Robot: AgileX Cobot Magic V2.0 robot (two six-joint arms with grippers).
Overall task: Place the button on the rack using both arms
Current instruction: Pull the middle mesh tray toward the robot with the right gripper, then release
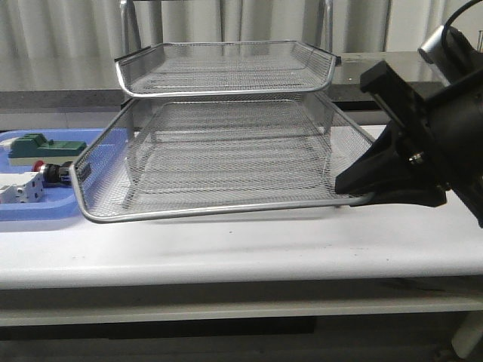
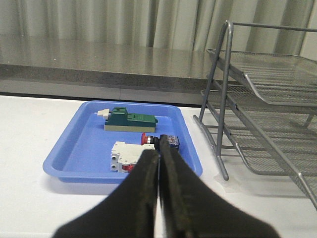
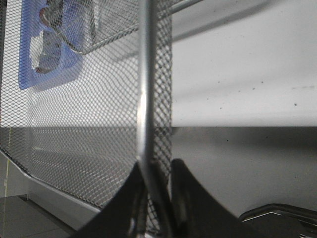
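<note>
Nearest in the front view: black jointed right arm (image 1: 423, 143) with cables, low at the right end of the white tabletop (image 1: 249, 245). Right gripper (image 3: 157, 191) clamped on the rim of the pulled-out lower tray (image 1: 204, 162) of the three-tier silver wire-mesh rack (image 1: 226, 68), one black finger (image 3: 185, 196) on each side of the mesh wall and steel edge. Left gripper (image 2: 159, 163) narrow, jaws pressed together with nothing between them, hovering above the table short of the flat blue plastic tray (image 2: 74, 151).

Farther back, inside that blue tray: small push-button switch with red mushroom head (image 2: 159, 142), black body and blue rear block, lying on its side, just beside a white block (image 2: 124, 156). Behind both, a green block (image 2: 130, 120). Beyond the rack, a grey counter (image 2: 99, 57) and pale curtains (image 2: 114, 20).
</note>
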